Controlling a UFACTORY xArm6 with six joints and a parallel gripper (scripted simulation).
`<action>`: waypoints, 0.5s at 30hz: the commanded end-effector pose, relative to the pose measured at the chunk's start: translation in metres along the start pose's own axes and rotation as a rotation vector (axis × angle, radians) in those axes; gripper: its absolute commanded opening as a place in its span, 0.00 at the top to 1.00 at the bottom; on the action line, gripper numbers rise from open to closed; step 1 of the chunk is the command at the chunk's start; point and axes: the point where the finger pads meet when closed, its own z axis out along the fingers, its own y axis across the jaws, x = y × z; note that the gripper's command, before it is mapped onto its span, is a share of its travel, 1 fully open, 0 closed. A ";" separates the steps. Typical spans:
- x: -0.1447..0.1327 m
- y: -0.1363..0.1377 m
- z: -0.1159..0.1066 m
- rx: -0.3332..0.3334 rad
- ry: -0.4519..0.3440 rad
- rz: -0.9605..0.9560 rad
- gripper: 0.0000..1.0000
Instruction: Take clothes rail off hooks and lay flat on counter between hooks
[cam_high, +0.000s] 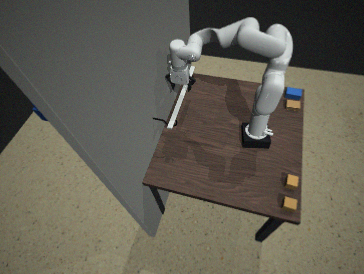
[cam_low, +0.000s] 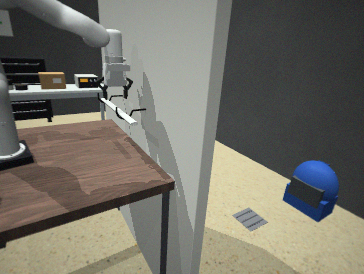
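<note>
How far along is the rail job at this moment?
Done: nothing; the white rail sits on the wall hooks, off the wooden counter. In hand: the open, empty hand hangs over the rail's far end. Left: grip it, lift it off, and lay it flat out from the wall.

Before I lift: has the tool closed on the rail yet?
No, the tool hangs open above the clothes rail, which rests on its wall hooks.

I read this as a workshop or test bay: a dark wooden counter [cam_low: 90,165] against a freestanding grey wall panel [cam_low: 175,75] on a speckled tan floor. At ten o'clock in my exterior view, a white workbench [cam_low: 55,91] carries a cardboard box [cam_low: 52,79] and an instrument [cam_low: 86,79].
</note>
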 end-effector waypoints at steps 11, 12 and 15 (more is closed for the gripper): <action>0.000 -0.001 0.006 0.005 0.000 0.000 0.00; 0.000 -0.001 0.007 0.005 0.000 0.000 0.00; 0.000 -0.001 0.009 0.005 0.000 0.000 0.00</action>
